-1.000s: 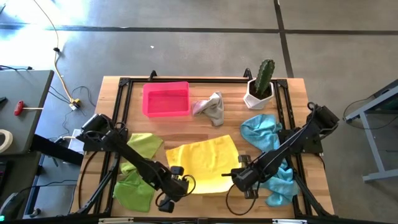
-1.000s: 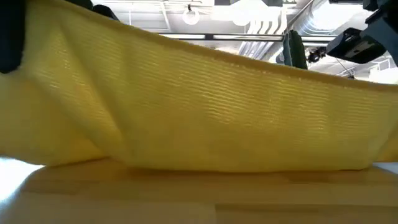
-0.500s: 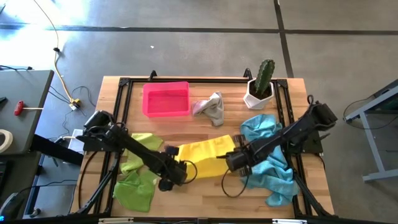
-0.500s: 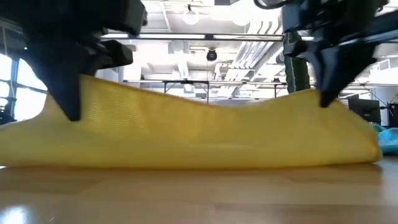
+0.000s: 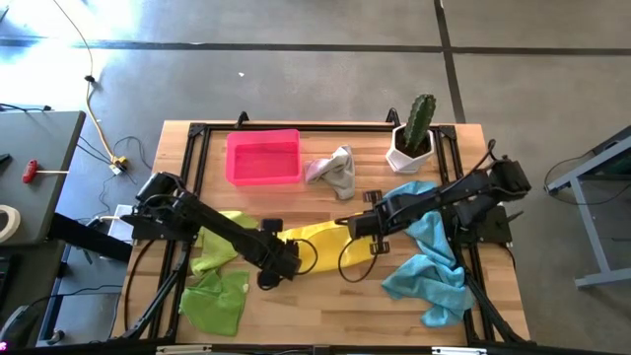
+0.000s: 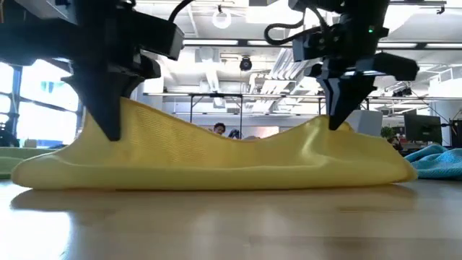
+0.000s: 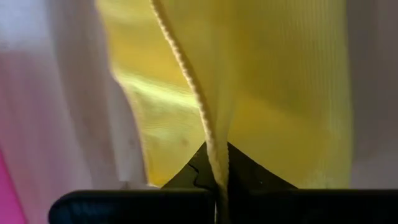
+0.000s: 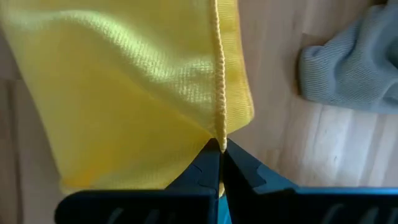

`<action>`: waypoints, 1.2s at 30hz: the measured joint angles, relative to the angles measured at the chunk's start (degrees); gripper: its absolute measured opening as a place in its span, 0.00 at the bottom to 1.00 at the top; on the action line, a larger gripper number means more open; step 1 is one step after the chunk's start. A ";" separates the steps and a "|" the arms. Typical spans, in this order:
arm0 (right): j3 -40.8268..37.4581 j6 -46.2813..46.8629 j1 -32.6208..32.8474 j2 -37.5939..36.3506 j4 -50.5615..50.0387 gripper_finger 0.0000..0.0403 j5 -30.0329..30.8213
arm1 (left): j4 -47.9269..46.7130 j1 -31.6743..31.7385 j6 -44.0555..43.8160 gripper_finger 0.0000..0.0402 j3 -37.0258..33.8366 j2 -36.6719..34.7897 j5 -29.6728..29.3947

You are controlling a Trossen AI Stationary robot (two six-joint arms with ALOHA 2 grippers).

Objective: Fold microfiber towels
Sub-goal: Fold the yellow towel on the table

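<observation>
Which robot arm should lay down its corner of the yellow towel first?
Probably either: the left gripper and right gripper each pinch a corner of the yellow towel, jaws shut, at similar height.

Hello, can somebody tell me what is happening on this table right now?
Both arms are folding the yellow towel in the middle of the table. The left gripper and the right gripper each have their jaws shut on one corner, lifted above the wood. The other towels lie around, not yet folded.

Overhead, table-level, two wrists (close)
</observation>
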 joint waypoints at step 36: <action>0.02 -1.66 -2.83 8.53 -0.06 0.00 0.03 | 3.33 7.24 0.83 0.00 -7.93 0.00 -0.76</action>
